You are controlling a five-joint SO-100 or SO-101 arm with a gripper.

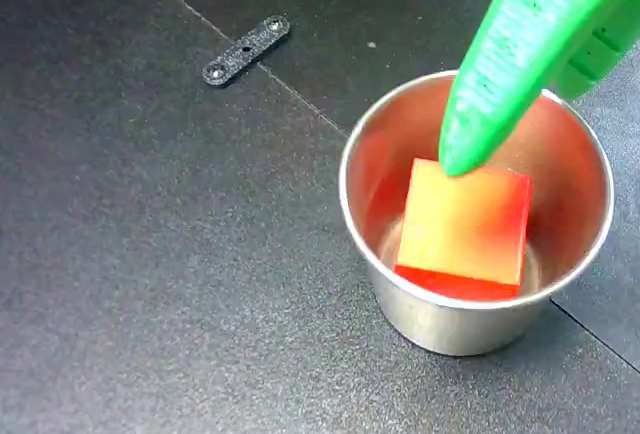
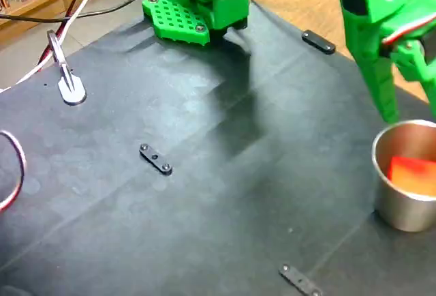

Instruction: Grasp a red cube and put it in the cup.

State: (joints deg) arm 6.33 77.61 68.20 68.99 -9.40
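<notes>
The red cube (image 1: pixel 465 224) lies tilted inside the steel cup (image 1: pixel 400 299), filling much of its bottom; its lit top face looks orange-yellow. In the other fixed view the cup (image 2: pixel 402 207) stands at the right edge with the cube (image 2: pixel 413 173) showing over its rim. My green gripper (image 2: pixel 409 97) hangs over the cup's far side. One long finger (image 1: pixel 500 74) points down into the cup, its tip at the cube's far top edge. The second jaw stands apart to the right, mostly cut off. The gripper is open and holds nothing.
A small black flat bracket (image 1: pixel 246 50) lies on the dark mat, far left of the cup; it shows again mid-table (image 2: pixel 156 159). Two similar pieces (image 2: pixel 300 281) (image 2: pixel 318 41) lie near the front and back. The arm's green base (image 2: pixel 197 3) and cables (image 2: pixel 82 3) are at the back.
</notes>
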